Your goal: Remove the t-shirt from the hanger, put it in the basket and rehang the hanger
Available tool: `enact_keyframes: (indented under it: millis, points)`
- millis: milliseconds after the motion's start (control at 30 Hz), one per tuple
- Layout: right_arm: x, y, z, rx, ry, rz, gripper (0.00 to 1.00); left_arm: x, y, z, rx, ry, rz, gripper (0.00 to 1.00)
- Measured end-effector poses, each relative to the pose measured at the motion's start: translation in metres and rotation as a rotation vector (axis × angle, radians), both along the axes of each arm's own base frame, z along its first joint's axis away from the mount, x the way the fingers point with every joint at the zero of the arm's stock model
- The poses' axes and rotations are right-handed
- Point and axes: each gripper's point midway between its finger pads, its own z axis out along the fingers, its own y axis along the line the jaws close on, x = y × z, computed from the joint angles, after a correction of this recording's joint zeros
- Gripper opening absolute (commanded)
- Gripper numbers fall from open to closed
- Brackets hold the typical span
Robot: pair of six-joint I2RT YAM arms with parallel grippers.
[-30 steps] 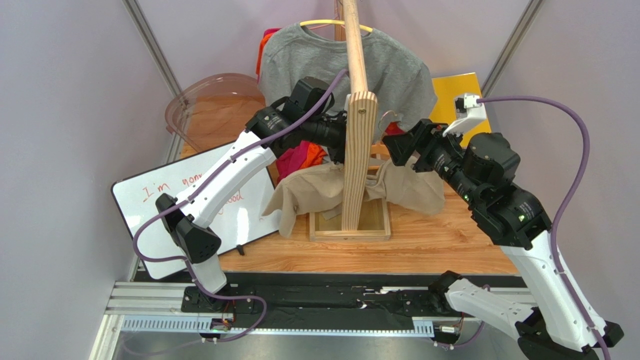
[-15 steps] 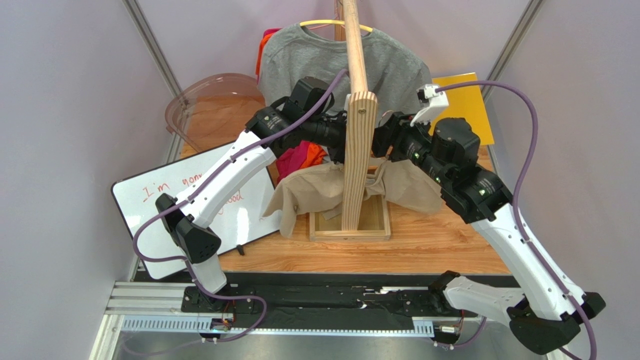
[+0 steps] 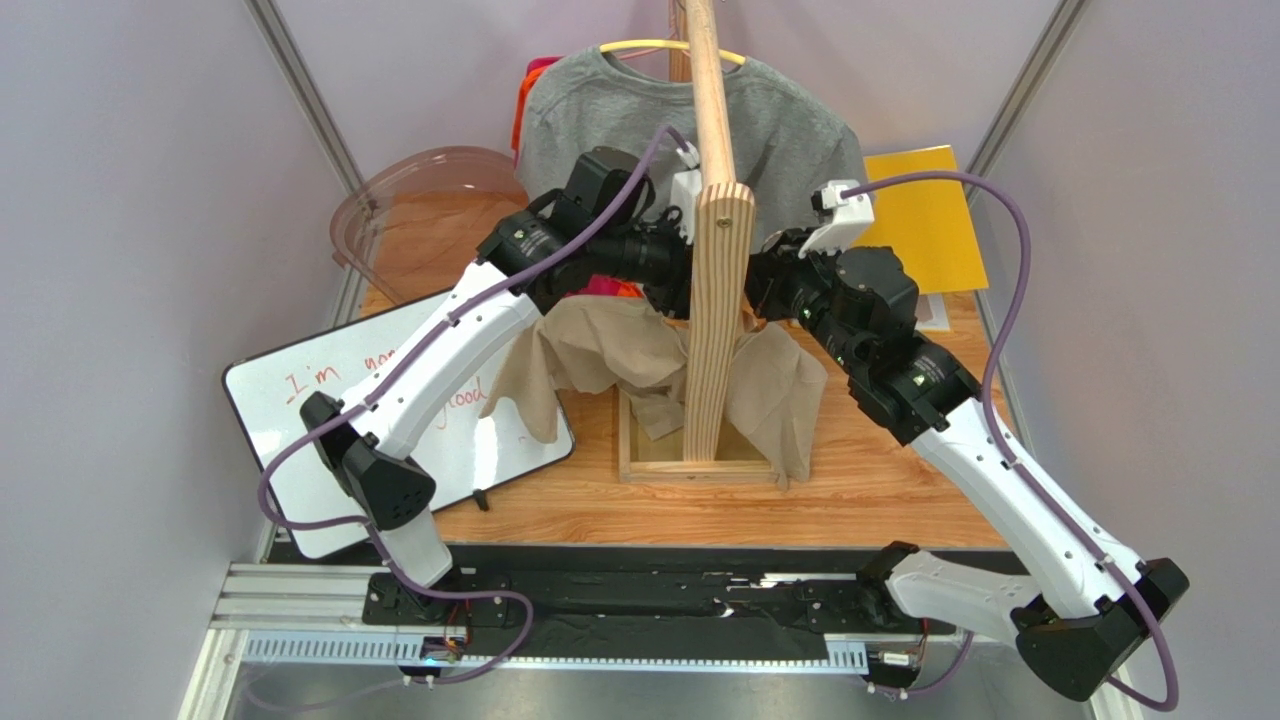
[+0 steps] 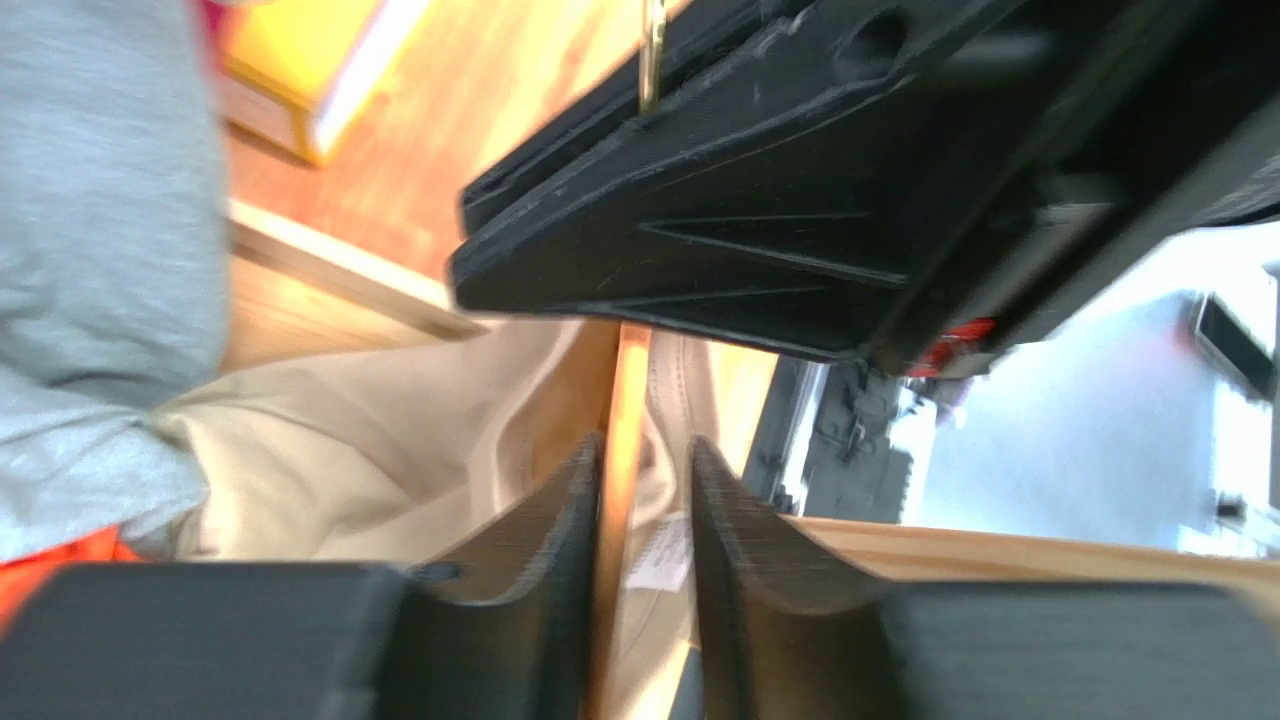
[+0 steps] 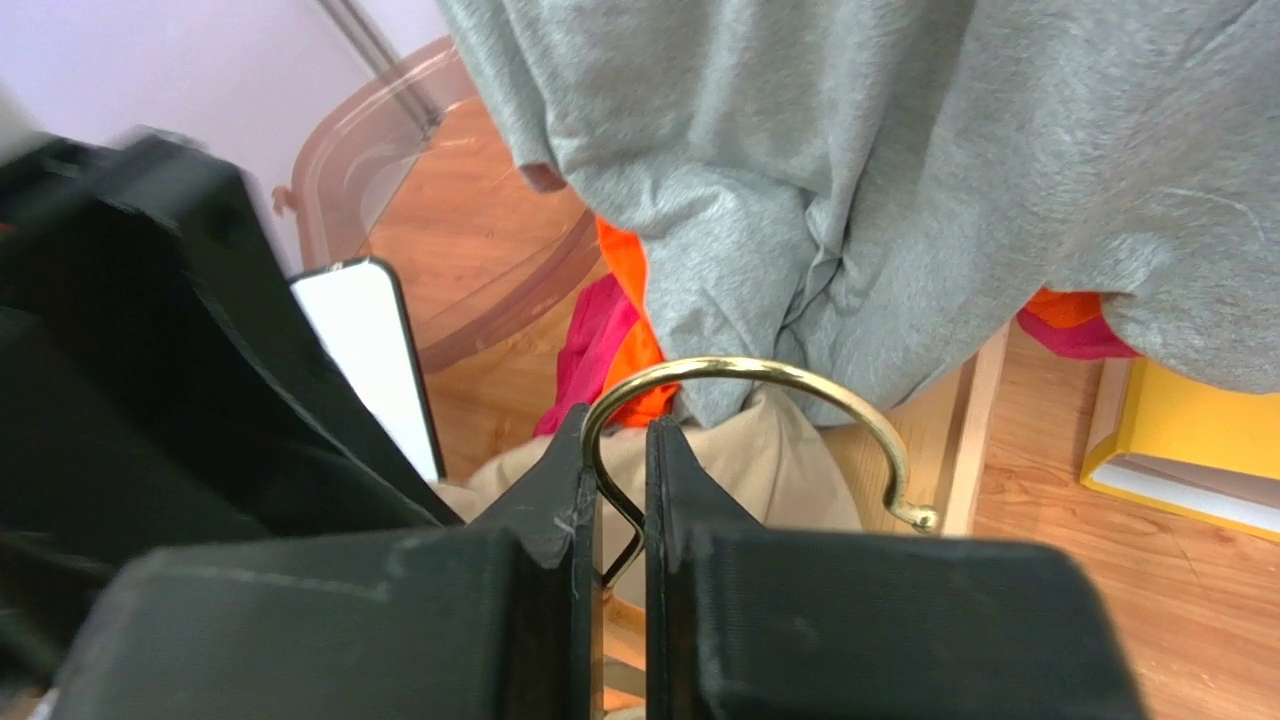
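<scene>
The beige t-shirt (image 3: 616, 345) hangs in folds on both sides of the wooden post (image 3: 718, 315), lifted off the base. In the right wrist view my right gripper (image 5: 619, 438) is shut on the brass hook (image 5: 751, 369) of the hanger, with the t-shirt (image 5: 774, 465) just below. In the left wrist view my left gripper (image 4: 646, 450) stands slightly open. The orange hanger bar (image 4: 628, 398) runs between its fingers, against the left one, and the white neck label (image 4: 657, 555) shows in the gap. Both grippers meet at the post, left (image 3: 673, 258) and right (image 3: 759, 285).
A grey t-shirt (image 3: 661, 120) hangs on a yellow hanger at the top of the post. Pink and orange cloth (image 3: 609, 285) lies behind the left gripper. A clear plastic bin (image 3: 421, 195) stands back left, a whiteboard (image 3: 346, 405) front left, a yellow folder (image 3: 924, 218) back right.
My right gripper swung left to the post and shut on the hanger's hook. The t-shirt shifted to the left and still hangs. My left gripper's jaws parted a little.
</scene>
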Motion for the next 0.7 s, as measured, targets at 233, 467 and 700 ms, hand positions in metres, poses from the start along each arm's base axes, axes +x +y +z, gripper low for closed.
enact_keyframes:
  millis: [233,467,700]
  points:
    - [0.017,0.002,0.008,-0.011,-0.06,-0.035,0.0,0.019,0.062,0.035,-0.081,-0.053,0.226,0.93]
    - [0.021,0.01,0.022,-0.04,-0.119,0.008,0.0,0.006,0.143,0.074,-0.139,-0.2,0.442,0.97]
    - [0.017,0.012,0.042,-0.025,-0.156,0.043,0.0,0.003,0.203,0.047,-0.09,-0.241,0.657,0.98]
